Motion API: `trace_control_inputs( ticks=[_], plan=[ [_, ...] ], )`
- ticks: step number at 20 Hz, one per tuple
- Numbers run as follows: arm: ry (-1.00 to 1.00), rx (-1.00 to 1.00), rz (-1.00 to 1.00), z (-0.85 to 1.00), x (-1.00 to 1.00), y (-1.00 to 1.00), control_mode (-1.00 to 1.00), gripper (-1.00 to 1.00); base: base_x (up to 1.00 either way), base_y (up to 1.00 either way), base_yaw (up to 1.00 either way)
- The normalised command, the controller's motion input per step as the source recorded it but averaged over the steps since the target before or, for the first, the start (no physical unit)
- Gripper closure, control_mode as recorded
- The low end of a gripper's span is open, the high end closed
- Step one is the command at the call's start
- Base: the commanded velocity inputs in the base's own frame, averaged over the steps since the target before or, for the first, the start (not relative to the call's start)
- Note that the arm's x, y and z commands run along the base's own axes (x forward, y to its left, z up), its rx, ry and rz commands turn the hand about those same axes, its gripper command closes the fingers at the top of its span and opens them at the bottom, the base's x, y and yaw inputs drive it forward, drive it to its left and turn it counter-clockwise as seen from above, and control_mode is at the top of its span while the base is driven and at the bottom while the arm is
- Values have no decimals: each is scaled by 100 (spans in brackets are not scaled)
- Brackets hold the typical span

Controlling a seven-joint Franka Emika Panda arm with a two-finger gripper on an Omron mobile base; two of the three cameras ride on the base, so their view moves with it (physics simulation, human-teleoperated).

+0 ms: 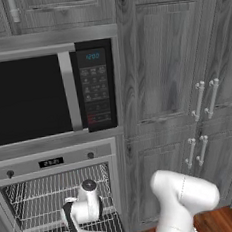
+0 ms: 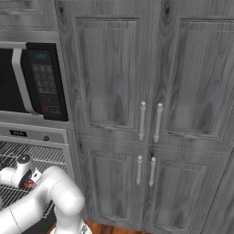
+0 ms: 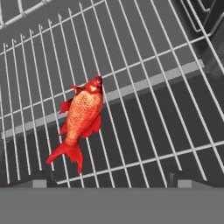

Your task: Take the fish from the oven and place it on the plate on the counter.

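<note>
The fish (image 3: pixel 81 120), bright red-orange, lies on a wire rack (image 3: pixel 148 83) inside the oven (image 1: pixel 52 163), head up and tail toward the left fingertip in the hand view. My gripper (image 3: pixel 111 181) hovers over the rack, open, its two dark fingertips (image 3: pixel 41 179) wide apart with nothing between them. The fish sits left of the gripper's middle line, apart from both tips. In the left base view my wrist (image 1: pixel 87 201) reaches down in front of the oven's open cavity and its racks (image 1: pixel 55 191). The oven's panel (image 2: pixel 27 134) shows at the left of the right base view. The plate and counter are out of view.
A black-fronted microwave (image 1: pixel 35 95) with a keypad (image 2: pixel 43 82) sits directly above the oven. Tall grey wood cabinets (image 1: pixel 177 107) with silver handles (image 2: pixel 150 121) stand to the right. A strip of wood floor (image 1: pixel 226 220) shows at the lower right.
</note>
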Motion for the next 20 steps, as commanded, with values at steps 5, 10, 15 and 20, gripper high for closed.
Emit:
trace_control_inputs(
  ticks=[5,10,15,20],
  plan=[
    [13,-9,0,-5,21,11,-100,-100,0,0,0],
    [15,-14,0,-27,13,20,-100,-100,0,0,0],
    [10,-15,0,-37,12,34,-100,-100,0,0,0],
    [7,-12,0,-24,8,28,-100,-100,0,0,0]
  ],
)
